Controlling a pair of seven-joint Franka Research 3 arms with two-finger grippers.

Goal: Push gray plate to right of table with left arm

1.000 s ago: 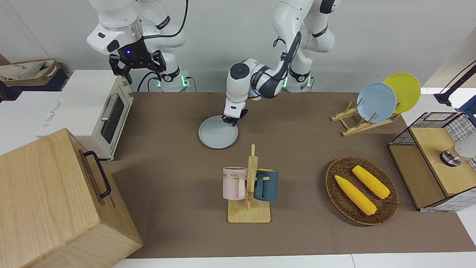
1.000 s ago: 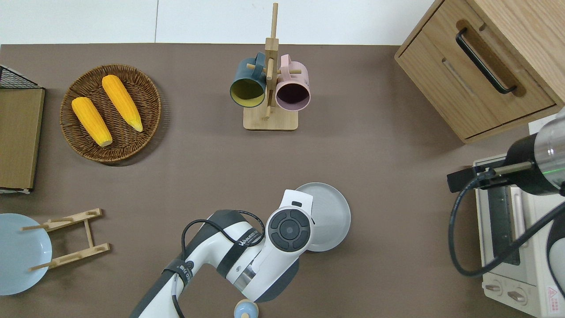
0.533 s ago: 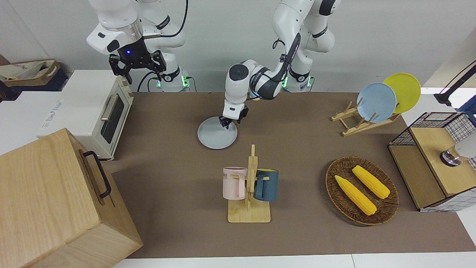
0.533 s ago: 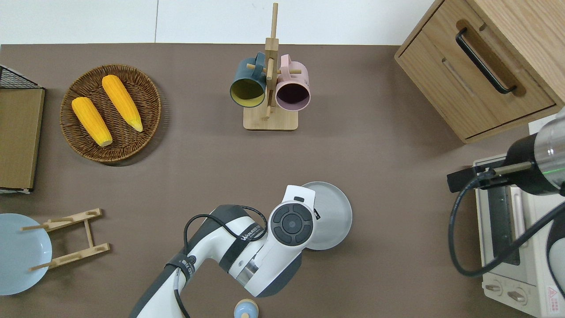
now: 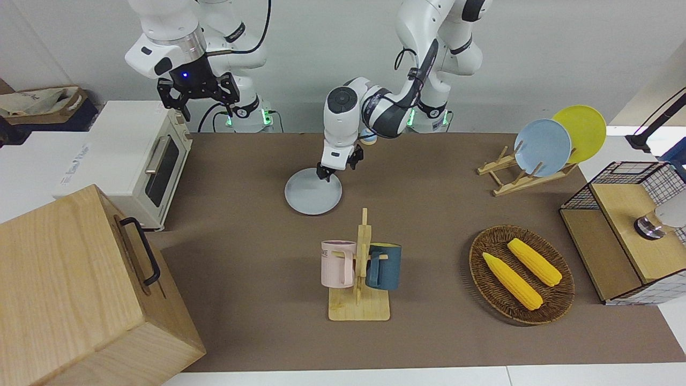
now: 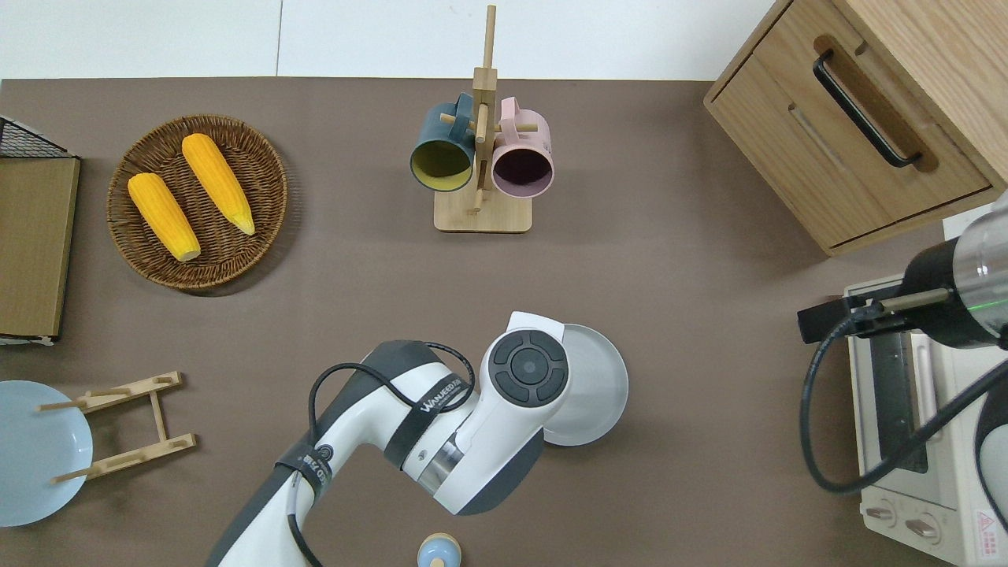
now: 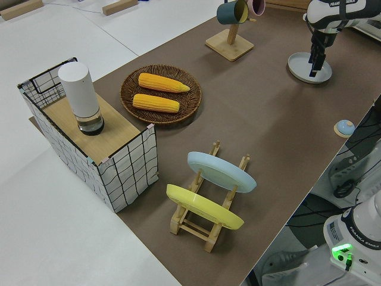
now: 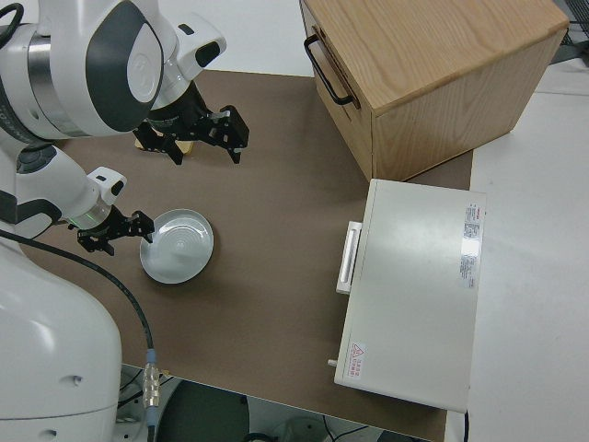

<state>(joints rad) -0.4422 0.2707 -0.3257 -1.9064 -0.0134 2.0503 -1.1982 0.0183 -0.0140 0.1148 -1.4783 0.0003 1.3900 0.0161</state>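
Observation:
The gray plate (image 5: 313,194) (image 6: 594,386) (image 8: 179,247) lies flat on the brown table (image 5: 241,241), at mid-length and on the half nearer the robots. My left gripper (image 5: 337,170) (image 8: 118,238) (image 7: 317,67) points down at the plate's rim on the edge toward the left arm's end. It is open and holds nothing, and one fingertip (image 5: 321,176) is a little above the rim. In the overhead view the left wrist (image 6: 528,368) hides the fingers and part of the plate. The right arm is parked with its gripper (image 5: 198,95) open.
A mug rack (image 6: 480,213) with two mugs stands farther from the robots than the plate. A white toaster oven (image 5: 139,155) and a wooden drawer cabinet (image 6: 858,118) fill the right arm's end. A corn basket (image 6: 197,201), a plate rack (image 5: 514,177) and a wire crate (image 5: 627,214) sit toward the left arm's end.
The plate slid a little toward the right arm's end in the first half second, then stayed put. The left wrist has since risen and swung away from the robots.

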